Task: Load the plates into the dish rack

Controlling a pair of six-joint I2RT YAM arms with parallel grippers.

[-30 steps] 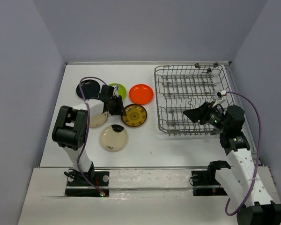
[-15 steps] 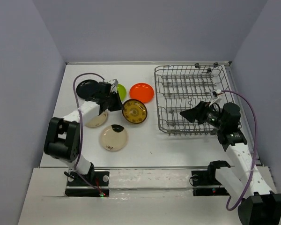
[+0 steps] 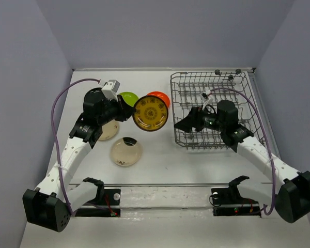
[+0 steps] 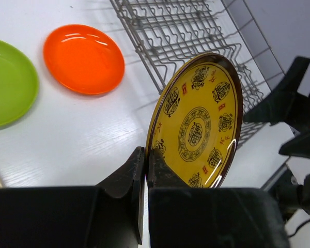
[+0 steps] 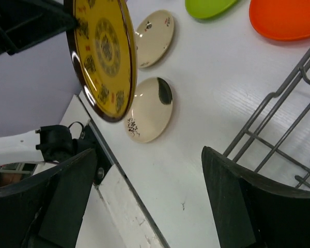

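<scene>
Left gripper (image 4: 144,161) clamped on yellow-patterned plate (image 4: 199,124) rim; right gripper (image 3: 184,124) spread wide, empty. Plate should be held upright and fed edge-first between dish rack (image 3: 211,95) tines.

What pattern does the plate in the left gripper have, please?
The plate: yellow face, dark medallions, brown rim; best in left wrist view.

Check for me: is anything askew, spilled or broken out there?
Nothing stands out. The patterned plate is tilted only because the left claw grips its rim; the other plates lie flat, and the dish rack sits level.
</scene>
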